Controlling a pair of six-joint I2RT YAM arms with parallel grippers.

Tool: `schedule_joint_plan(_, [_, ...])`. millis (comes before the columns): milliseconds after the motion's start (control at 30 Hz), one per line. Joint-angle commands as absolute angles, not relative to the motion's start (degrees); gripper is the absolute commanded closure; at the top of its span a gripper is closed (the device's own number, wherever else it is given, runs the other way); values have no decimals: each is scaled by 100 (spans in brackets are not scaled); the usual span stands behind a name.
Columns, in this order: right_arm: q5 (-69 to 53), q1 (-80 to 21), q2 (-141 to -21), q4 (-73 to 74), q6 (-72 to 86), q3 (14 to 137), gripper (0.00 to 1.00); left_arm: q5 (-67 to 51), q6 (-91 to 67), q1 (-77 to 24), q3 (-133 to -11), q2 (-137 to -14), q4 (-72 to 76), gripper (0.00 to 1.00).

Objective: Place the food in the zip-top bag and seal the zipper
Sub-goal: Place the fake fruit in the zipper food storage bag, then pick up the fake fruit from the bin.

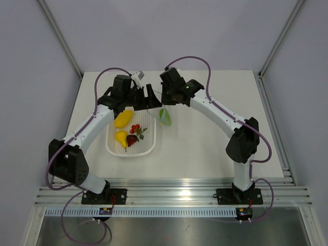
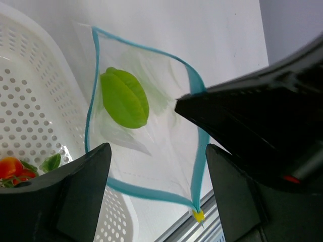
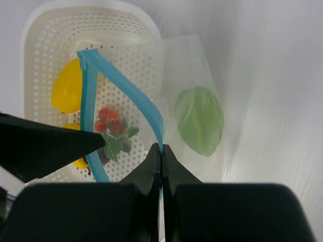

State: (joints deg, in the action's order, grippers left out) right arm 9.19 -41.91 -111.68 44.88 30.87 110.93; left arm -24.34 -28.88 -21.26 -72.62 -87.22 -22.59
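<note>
The clear zip-top bag (image 1: 164, 116) hangs between my two grippers beside the basket, with the green leaf piece (image 2: 124, 98) inside it; the leaf also shows in the right wrist view (image 3: 199, 120). Its blue zipper (image 2: 200, 146) gapes open in a loop. My right gripper (image 3: 161, 149) is shut on one zipper lip (image 3: 146, 108). My left gripper (image 2: 157, 187) is open, its fingers (image 2: 81, 194) astride the bag's mouth corner. Two yellow fruits (image 1: 123, 118) (image 1: 121, 137), the red berries (image 1: 135, 128) and the dark red fruit (image 1: 132, 140) lie in the basket.
The white perforated basket (image 1: 146, 146) stands left of centre, right under the left gripper and touching the bag's side. The white table runs to the back and right. An aluminium rail crosses the near edge (image 1: 179, 187).
</note>
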Motion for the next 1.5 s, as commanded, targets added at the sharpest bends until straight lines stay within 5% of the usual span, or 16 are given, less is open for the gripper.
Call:
schedule_joint_plan(0, [1204,-4140,-11206,4412,3023,11127,100,-2769,-2593,-2092,-7646,-8210,-2487,21])
schedule_joint_plan(333, [1213,-4069,-11101,4307,3041,10784,100,-3375,-2680,-1037,-6584,-7445,-2206,32])
schedule_joint_plan(1000, [1037,-4078,-11039,4236,3076,10688,100,-116,-2724,-1880,-6425,-9070,-3427,39])
schedule_joint_plan(1467, [1020,-4078,-10986,4201,3103,10643,100,273,-3015,-2144,-6346,-9457,-3331,54])
